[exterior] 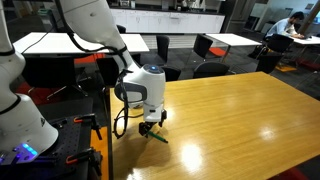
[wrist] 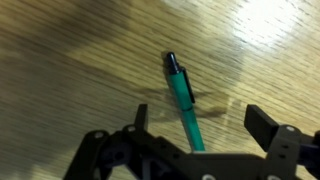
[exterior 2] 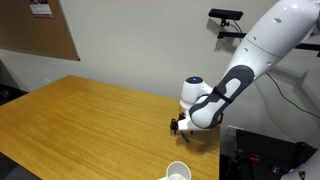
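Green pen [wrist: 182,100] flat on table [wrist: 70,60], end effector [wrist: 195,135] spread above.

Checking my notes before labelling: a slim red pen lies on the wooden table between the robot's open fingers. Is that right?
Not quite. It is a slim green pen with a black tip, not a red one, as the wrist view shows. The rest holds: it lies on the wooden table between the open fingers.
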